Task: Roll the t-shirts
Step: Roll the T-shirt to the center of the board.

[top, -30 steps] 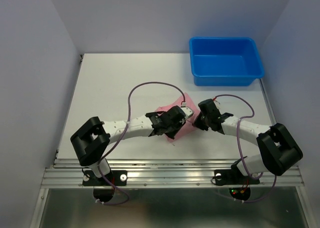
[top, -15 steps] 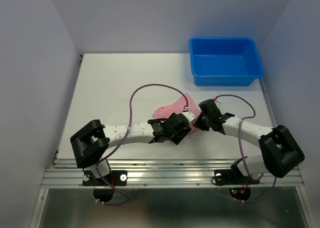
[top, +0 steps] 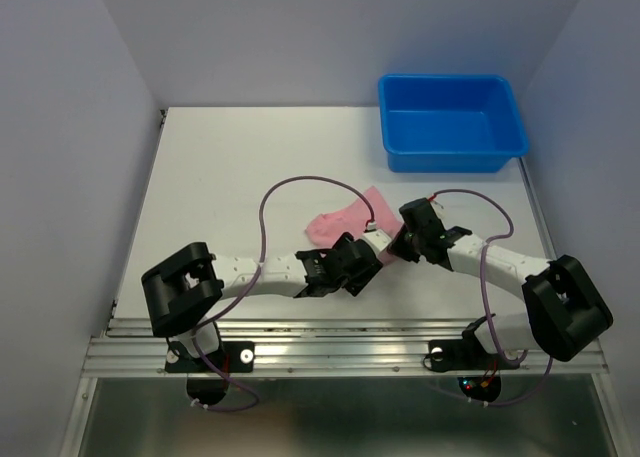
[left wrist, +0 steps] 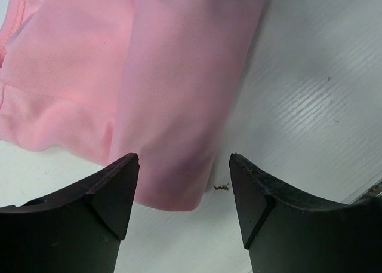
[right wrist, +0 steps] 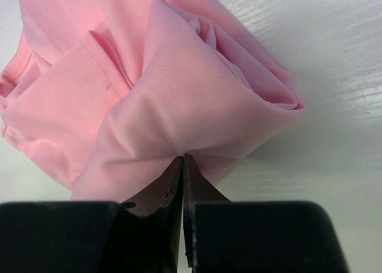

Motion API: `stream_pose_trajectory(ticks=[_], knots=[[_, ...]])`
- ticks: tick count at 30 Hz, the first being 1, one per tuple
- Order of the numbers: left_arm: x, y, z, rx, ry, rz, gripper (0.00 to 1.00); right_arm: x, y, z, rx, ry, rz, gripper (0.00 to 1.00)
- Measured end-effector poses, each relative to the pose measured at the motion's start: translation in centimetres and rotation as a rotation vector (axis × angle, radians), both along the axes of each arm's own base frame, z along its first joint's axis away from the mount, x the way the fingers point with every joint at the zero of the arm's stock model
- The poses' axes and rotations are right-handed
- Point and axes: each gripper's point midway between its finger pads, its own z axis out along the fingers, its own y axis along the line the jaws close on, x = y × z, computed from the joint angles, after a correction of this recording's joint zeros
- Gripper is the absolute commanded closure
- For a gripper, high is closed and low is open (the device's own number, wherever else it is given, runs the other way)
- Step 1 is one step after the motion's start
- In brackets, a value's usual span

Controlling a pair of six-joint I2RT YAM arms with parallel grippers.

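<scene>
The light pink t-shirt (top: 340, 220) lies folded and bunched on the white table between the two arms. In the left wrist view its folded end (left wrist: 179, 94) lies flat just ahead of the jaws. My left gripper (top: 366, 262) is open and empty at the shirt's near edge, its fingers (left wrist: 113, 189) apart on either side of the fold's tip. My right gripper (top: 393, 248) is shut on a fold of the shirt (right wrist: 179, 88) at its right edge, the jaws (right wrist: 183, 159) pinched tight on the fabric. Much of the shirt is hidden under both wrists in the top view.
A rigid blue tub (top: 452, 120) stands at the back right corner. Purple cables (top: 300, 184) loop above both arms. A small dark speck (left wrist: 221, 187) lies on the table beside the shirt's end. The table's near rail (top: 340, 329) runs close behind the grippers.
My left arm has kept its gripper in nearly the same place by the pink shirt. My right gripper has stayed on the shirt, shifting only slightly.
</scene>
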Motion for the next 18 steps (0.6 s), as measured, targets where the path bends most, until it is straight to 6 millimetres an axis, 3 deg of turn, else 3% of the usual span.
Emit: stream_pose_trajectory(ticks=[7, 13, 18], knots=[[0.0, 0.0, -0.5, 0.011, 0.004, -0.001, 0.27, 0.0, 0.0, 0.0, 0.0, 0.0, 0.0, 0.92], [0.3, 0.1, -2.7, 0.082, 0.008, 0.013, 0.31, 0.0, 0.0, 0.0, 0.0, 0.0, 0.0, 0.92], [1.2, 0.0, -3.3, 0.123, -0.017, 0.042, 0.39, 0.0, 0.0, 0.0, 0.002, 0.001, 0.002, 0.92]])
